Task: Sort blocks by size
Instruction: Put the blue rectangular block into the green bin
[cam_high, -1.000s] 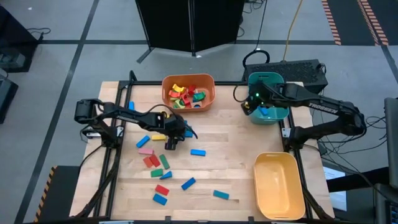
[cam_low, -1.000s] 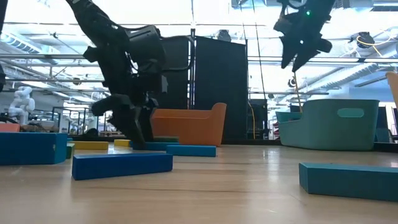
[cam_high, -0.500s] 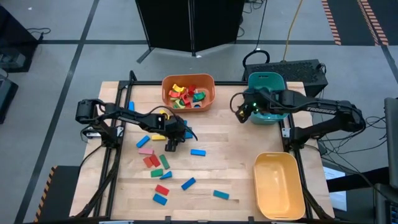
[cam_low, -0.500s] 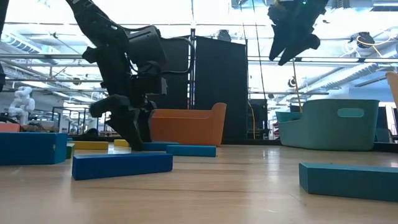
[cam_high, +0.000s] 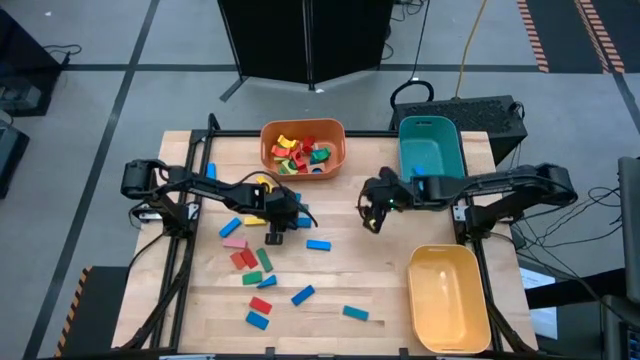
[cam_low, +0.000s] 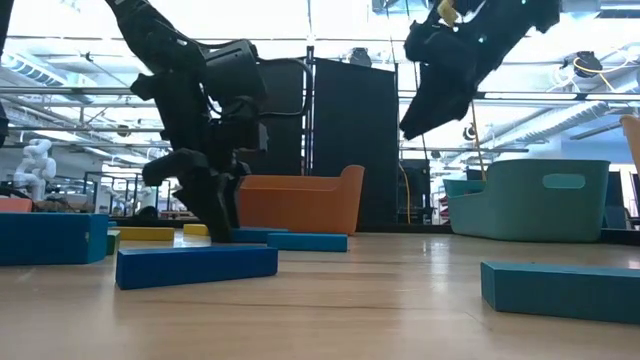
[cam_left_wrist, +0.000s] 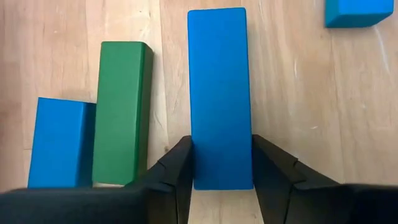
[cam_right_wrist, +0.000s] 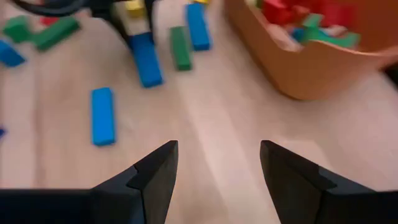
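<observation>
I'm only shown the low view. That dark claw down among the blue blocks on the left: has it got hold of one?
Observer: Yes. The left gripper has its fingers against both sides of a long blue block, which lies flat on the table.
Operator: Is anything lying next to that block?
Observer: A green block lies parallel to it with a small gap between them, and a blue block is right beside the green one.
Operator: And the claw hanging up top?
Observer: That's the right gripper. It is open and empty, above bare wood.
</observation>
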